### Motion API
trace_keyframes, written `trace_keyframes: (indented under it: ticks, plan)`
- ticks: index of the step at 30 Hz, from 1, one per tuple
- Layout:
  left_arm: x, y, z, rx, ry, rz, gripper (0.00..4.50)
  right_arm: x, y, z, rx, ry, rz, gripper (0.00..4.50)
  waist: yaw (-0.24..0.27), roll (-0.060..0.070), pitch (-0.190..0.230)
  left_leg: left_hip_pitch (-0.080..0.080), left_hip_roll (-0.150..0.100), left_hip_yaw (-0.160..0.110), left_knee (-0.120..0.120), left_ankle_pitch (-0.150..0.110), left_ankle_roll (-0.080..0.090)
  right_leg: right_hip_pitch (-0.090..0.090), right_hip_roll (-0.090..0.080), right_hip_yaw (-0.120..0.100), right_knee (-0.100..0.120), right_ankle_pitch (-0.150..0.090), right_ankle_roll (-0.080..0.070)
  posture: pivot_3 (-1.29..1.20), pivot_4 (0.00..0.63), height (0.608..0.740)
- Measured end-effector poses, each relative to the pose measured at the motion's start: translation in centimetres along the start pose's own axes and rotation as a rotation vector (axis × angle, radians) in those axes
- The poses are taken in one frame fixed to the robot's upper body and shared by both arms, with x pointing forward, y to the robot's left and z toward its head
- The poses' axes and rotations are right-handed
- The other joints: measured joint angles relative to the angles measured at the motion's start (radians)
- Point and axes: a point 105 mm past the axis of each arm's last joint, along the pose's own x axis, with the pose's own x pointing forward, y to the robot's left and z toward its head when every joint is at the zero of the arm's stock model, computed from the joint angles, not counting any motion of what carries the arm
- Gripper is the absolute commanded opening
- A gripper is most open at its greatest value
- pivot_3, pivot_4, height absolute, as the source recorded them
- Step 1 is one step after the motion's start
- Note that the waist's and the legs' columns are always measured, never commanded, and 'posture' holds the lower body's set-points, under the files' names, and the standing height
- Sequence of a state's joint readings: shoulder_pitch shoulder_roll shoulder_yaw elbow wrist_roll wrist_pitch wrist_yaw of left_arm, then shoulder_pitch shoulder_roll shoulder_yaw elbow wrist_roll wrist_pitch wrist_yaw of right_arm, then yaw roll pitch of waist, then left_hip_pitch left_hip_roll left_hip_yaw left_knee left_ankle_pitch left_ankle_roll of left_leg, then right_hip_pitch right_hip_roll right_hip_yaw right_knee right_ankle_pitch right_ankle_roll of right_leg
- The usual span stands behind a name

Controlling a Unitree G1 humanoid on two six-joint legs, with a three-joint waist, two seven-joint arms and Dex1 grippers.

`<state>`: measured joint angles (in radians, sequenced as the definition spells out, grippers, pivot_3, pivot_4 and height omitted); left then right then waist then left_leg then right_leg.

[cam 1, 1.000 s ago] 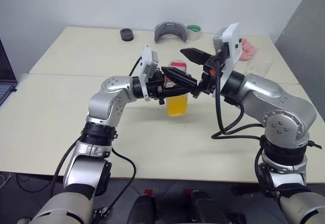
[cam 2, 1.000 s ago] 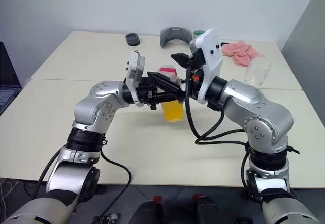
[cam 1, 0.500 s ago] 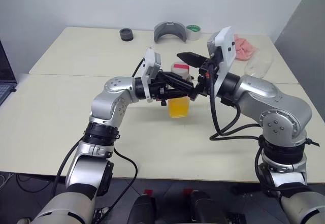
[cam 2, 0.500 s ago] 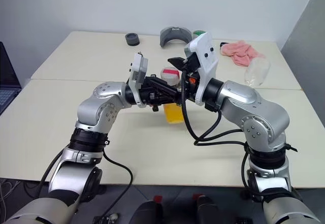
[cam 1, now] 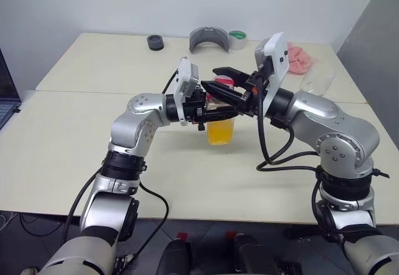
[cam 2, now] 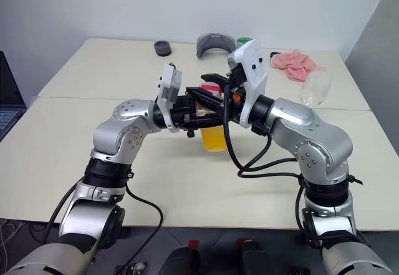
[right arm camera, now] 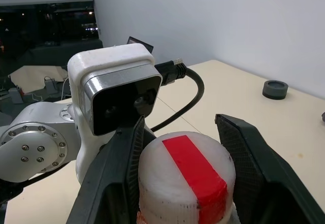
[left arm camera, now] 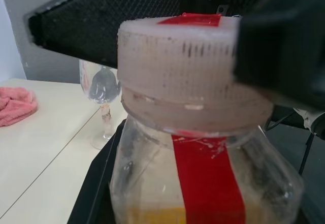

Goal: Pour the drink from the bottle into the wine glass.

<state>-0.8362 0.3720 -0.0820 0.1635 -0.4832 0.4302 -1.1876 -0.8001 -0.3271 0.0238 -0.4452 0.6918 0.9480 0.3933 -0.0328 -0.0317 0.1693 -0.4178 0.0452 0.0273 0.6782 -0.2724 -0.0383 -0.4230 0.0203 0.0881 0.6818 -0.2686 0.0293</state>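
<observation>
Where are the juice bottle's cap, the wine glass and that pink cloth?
bottle cap (right arm camera: pixel 185 176): right wrist view, on the red strip across its white top.
wine glass (left arm camera: pixel 103 89): left wrist view, on its clear bowl.
pink cloth (cam 2: pixel 293 59): right eye view, on the middle of the crumpled heap.

The cream tabletop (cam 1: pixel 93 156) is two slabs joined along a seam that runs left to right. Along the far edge lie a small black round cap (cam 1: pixel 155 42), a grey curved piece (cam 1: pixel 208 38) and a green-and-white tape roll (cam 1: pixel 237 39). A pink cloth (cam 1: pixel 301 59) lies toward the far right corner, with the wine glass (cam 2: pixel 315 88) standing just beside it.
</observation>
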Motion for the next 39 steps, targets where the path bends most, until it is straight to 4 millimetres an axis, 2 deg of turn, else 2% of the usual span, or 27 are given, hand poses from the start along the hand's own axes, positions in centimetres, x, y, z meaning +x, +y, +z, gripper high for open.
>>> trace_keyframes:
  ticks: [6,12,16,24,29,31,32,35,39]
  plan:
    - [-0.1,-0.5,0.0,0.0,0.007,0.004,1.9,-0.2,0.3,0.0,0.003,0.005,0.045,1.9,0.0,0.0,0.0,0.0,0.0,0.0,0.0,0.0,0.0,0.0,0.0,0.0,0.0,0.0,0.0,0.0,0.15,0.74]
    - [0.0,-3.2,0.9,-0.007,0.019,-0.077,1.9,-1.9,1.6,0.7,-0.025,0.0,0.331,1.9,0.0,0.0,0.0,0.0,0.0,0.0,0.0,0.0,0.0,0.001,0.0,0.0,-0.001,0.0,0.0,0.0,0.15,0.74]
    - [-0.3,-4.6,1.5,-0.026,0.03,-0.106,1.9,-2.0,1.9,1.1,-0.022,-0.015,0.543,1.9,-0.009,0.0,0.0,0.001,0.001,0.0,0.0,0.0,0.0,0.001,0.002,0.0,0.0,0.0,0.0,0.0,0.15,0.74]
    - [-0.6,-4.9,2.1,-0.044,0.043,-0.045,1.9,-1.2,1.5,1.5,-0.04,-0.022,0.733,1.9,-0.005,0.001,0.001,0.001,0.001,-0.001,0.0,0.0,0.0,0.001,0.001,0.0,0.0,0.0,0.0,0.0,0.15,0.74]
    - [-0.8,-5.1,2.5,-0.057,0.012,-0.049,1.9,-1.4,1.3,0.6,-0.045,0.03,0.741,3.6,0.001,0.001,0.001,0.001,0.002,-0.001,0.0,0.0,0.0,0.001,-0.002,-0.001,0.0,0.0,0.0,0.0,0.15,0.74]
    - [-1.0,-4.8,2.7,-0.042,0.0,-0.027,1.9,-2.2,0.6,0.0,-0.031,0.07,0.705,4.32,0.001,0.001,0.001,0.001,0.002,-0.001,0.0,0.0,0.0,0.001,-0.002,-0.001,0.0,0.0,0.0,0.0,0.15,0.74]
    - [-1.1,-4.6,2.7,-0.037,-0.004,-0.015,1.9,-2.5,0.3,-0.3,-0.021,0.084,0.683,4.45,0.001,0.001,0.001,0.001,0.002,-0.001,0.0,0.0,0.0,0.001,-0.003,-0.001,0.0,0.0,0.0,0.0,0.15,0.74]
    - [-1.3,-3.8,2.5,-0.024,-0.012,0.028,1.9,-3.6,-0.2,-0.7,0.003,0.098,0.611,4.45,0.002,0.001,0.001,0.001,0.001,-0.001,0.0,0.0,0.0,0.001,-0.003,-0.001,0.0,0.0,0.0,0.0,0.15,0.74]
    - [-1.9,-2.7,1.4,-0.035,-0.002,0.079,1.9,-4.9,-0.5,-0.1,-0.006,0.081,0.454,4.45,0.002,0.001,0.001,0.001,0.001,-0.001,0.0,0.0,0.0,0.001,-0.003,-0.001,0.0,0.0,0.0,0.0,0.15,0.74]
